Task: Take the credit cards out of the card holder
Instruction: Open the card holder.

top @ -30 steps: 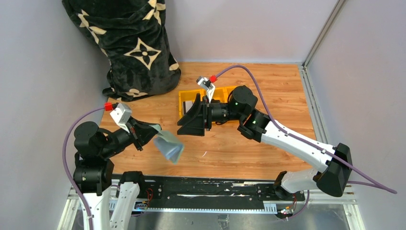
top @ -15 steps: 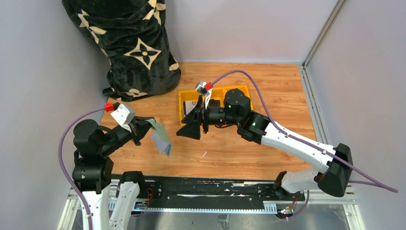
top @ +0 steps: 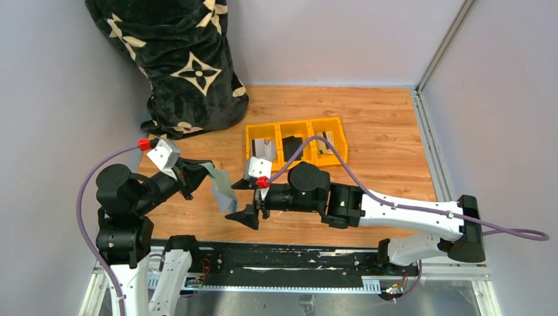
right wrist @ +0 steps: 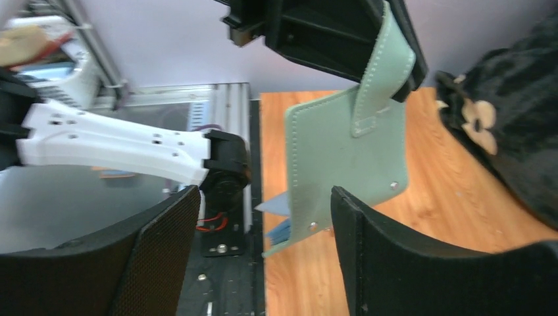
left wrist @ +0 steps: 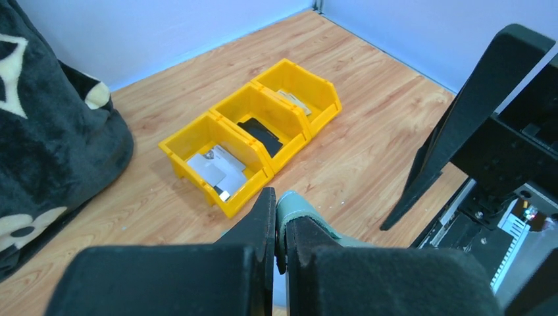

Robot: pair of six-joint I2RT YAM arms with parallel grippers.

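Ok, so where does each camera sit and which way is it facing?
Top: above and behind the arms, looking down; both arms show, left hand shut on the holder, right hand open.
Left wrist: on the left arm, facing forward to the tray; its shut fingers show.
Right wrist: on the right arm, facing the hanging holder; its open fingers show.
Shared: all three show the holder; top and left wrist share the tray.

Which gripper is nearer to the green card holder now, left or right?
Left. The left gripper is shut on the card holder, holding it up by its tab; the right gripper stands open just beside it, not gripping it.
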